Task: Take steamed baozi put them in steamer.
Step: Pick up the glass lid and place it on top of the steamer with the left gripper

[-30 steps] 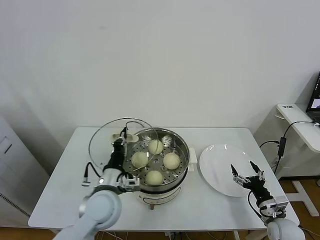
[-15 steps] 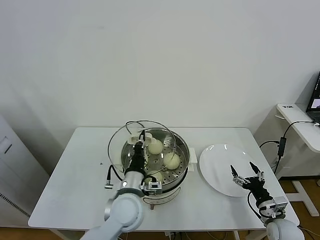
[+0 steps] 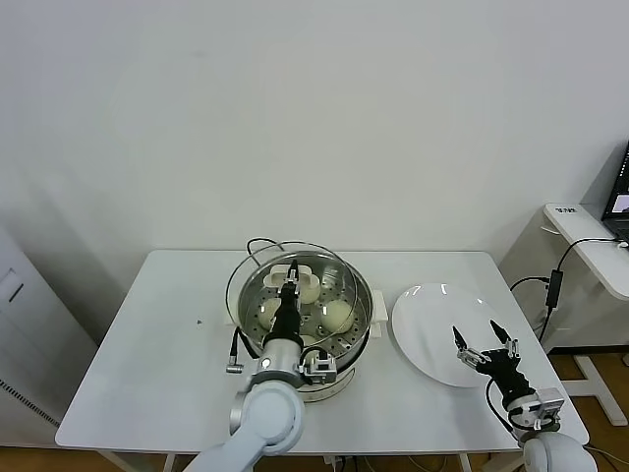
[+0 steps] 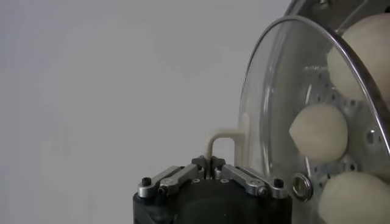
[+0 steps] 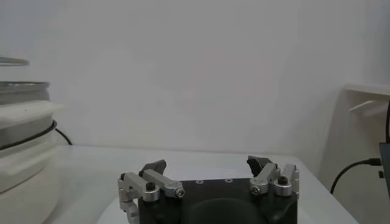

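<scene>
The left gripper (image 3: 291, 292), pinched tight on the glass lid (image 3: 295, 285), has swung it over the steamer (image 3: 339, 379) — baozi (image 3: 336, 315) inside, nearly covered. Right gripper (image 3: 485, 351) waits spread wide over the plate (image 3: 432, 324).

Inside the one steamer (image 3: 307, 315), four steamed baozi (image 3: 337, 316) can be counted through the glass; the arm hides part of the front one. One glass lid (image 3: 295, 277) hangs over the steamer. Beside the steamer lies one white plate (image 3: 432, 324). One bench (image 3: 147, 374) carries the steamer. Two end effectors show: left end effector (image 3: 288, 286) and right end effector (image 3: 486, 346).
</scene>
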`<state>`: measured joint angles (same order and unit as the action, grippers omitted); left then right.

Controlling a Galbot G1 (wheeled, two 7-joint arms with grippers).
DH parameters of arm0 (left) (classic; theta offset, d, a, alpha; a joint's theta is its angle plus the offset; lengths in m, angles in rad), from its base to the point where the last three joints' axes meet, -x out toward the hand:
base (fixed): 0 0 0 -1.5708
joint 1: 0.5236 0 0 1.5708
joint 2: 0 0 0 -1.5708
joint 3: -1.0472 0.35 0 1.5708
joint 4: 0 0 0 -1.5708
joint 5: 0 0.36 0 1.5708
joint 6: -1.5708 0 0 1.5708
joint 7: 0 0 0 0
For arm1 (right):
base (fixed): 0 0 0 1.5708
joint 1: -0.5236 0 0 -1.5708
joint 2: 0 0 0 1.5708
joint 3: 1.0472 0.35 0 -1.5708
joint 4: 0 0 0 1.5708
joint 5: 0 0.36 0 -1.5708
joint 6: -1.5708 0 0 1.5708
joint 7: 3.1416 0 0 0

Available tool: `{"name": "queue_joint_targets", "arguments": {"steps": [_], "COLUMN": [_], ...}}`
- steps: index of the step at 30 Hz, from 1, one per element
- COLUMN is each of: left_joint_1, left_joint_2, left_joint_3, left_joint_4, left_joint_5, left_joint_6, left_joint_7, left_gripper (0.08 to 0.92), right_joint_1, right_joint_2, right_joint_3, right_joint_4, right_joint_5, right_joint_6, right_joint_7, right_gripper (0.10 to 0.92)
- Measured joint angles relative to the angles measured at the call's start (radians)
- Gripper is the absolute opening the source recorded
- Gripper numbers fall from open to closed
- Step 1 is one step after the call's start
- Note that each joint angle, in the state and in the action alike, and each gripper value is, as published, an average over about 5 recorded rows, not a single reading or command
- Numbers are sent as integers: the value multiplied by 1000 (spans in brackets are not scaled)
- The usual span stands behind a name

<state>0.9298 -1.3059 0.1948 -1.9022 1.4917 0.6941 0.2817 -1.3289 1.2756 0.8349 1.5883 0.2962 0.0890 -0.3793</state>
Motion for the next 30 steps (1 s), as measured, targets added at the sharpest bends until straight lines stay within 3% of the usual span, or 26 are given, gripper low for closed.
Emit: {"name": "queue_joint_targets", "arguments": {"steps": [30], "left_joint_1": [35], "left_joint_2": [-70], "left_joint_3": [18], "left_joint_4": [46], "left_joint_5": [54], "left_joint_6": [-8], "left_joint_7": [-9], "left_gripper": [111], "right_joint_1": [-2], "right_joint_2": [11], "right_joint_3": [5], "right_joint_4": [-15], "right_joint_5": [-9], "right_joint_6": [5], "right_joint_7": [-11], "right_gripper": [823]}}
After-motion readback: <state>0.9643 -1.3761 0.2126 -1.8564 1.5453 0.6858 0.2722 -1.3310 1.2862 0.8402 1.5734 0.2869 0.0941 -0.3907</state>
